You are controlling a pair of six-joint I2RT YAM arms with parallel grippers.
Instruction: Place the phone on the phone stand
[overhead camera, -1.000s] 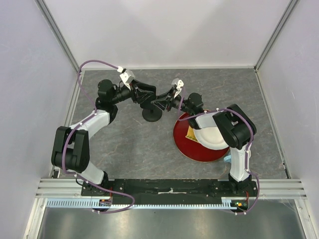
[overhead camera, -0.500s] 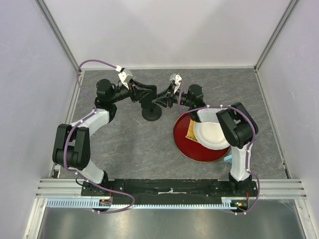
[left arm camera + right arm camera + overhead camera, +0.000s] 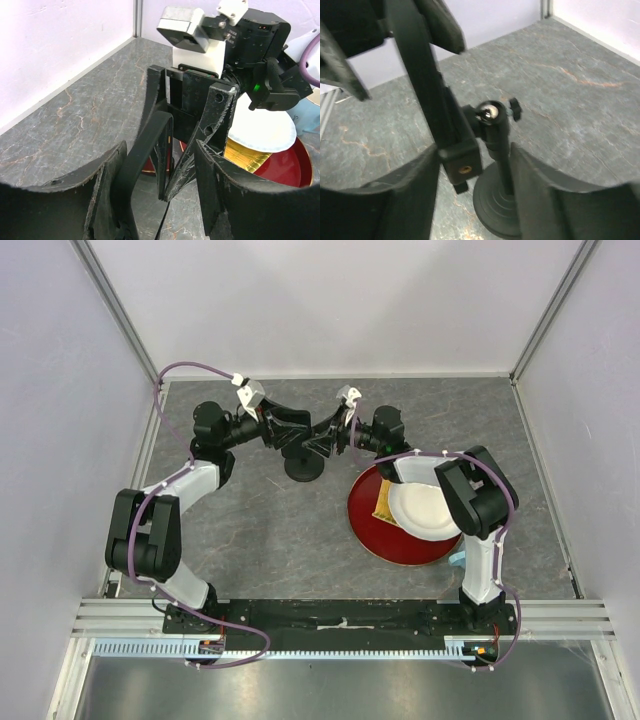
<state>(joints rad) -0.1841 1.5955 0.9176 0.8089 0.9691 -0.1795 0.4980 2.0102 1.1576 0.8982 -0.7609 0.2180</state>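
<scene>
Your phone (image 3: 144, 156) is up off the table (image 3: 260, 530). It stands on its thin edge, tipped a bit, right over the stand (image 3: 305, 470). It is between your two grippers, which meet there nose to nose.

Your left gripper (image 3: 160, 145) has its fingers apart. The phone is in the gap, close to one finger (image 3: 107, 190). The other finger (image 3: 212, 185) is away from it, so the phone is not pinched.

Your right gripper (image 3: 474, 150) has its fingers apart too. The stand's thin post and its clamp (image 3: 462, 162) are in that gap. You cannot tell if the fingers touch them. You also cannot tell if the phone sits all the way in the clamp.

The stand's round base rests on the table under both grippers. Near it, on your right side, is a red plate (image 3: 400, 545). A white plate (image 3: 428, 510) and a yellow thing (image 3: 383, 505) lie on it.
</scene>
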